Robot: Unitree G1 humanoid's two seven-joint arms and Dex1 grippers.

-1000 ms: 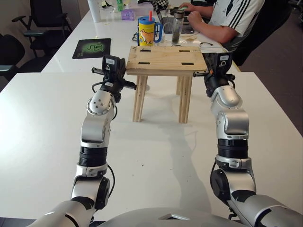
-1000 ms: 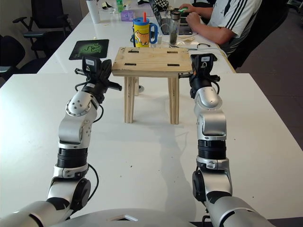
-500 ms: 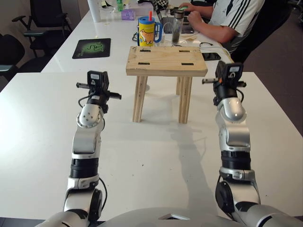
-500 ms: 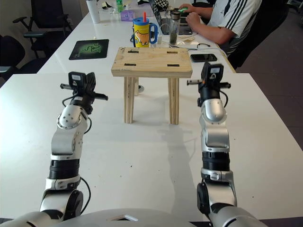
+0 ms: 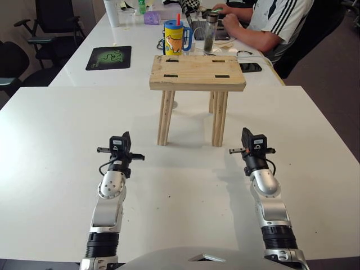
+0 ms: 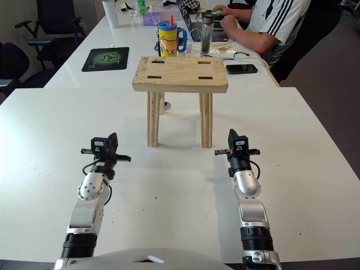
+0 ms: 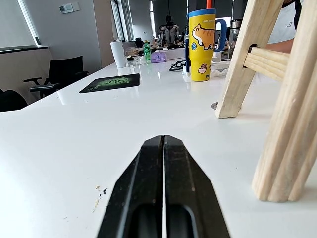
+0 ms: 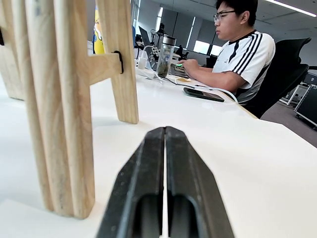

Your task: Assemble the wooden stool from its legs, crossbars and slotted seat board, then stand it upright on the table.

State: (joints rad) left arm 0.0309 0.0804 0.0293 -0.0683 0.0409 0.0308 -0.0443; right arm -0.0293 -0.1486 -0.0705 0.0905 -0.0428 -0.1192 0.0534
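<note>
The wooden stool (image 5: 197, 73) stands upright on the white table (image 5: 180, 191), its slotted seat board on top and its legs (image 5: 164, 117) on the tabletop. My left gripper (image 5: 119, 147) rests low over the table, in front and to the left of the stool, shut with nothing in it. My right gripper (image 5: 250, 145) sits likewise in front and to the right, shut and empty. The left wrist view looks along the shut fingers (image 7: 163, 168) at the stool's legs (image 7: 282, 114) and a crossbar (image 7: 265, 62). The right wrist view shows the shut fingers (image 8: 165, 163) beside a front leg (image 8: 59, 109).
A second table behind holds a yellow and blue mug (image 5: 175, 37), a dark bottle (image 5: 211, 31), a black mouse pad (image 5: 108, 57), a phone (image 5: 250, 67) and a white cup (image 5: 111, 11). A person (image 5: 270, 22) sits there typing. Black chairs (image 5: 50, 22) stand at far left.
Both arms have drawn back from the stool's seat edges toward me and lowered to the table. The stool stands free and unmoved.
</note>
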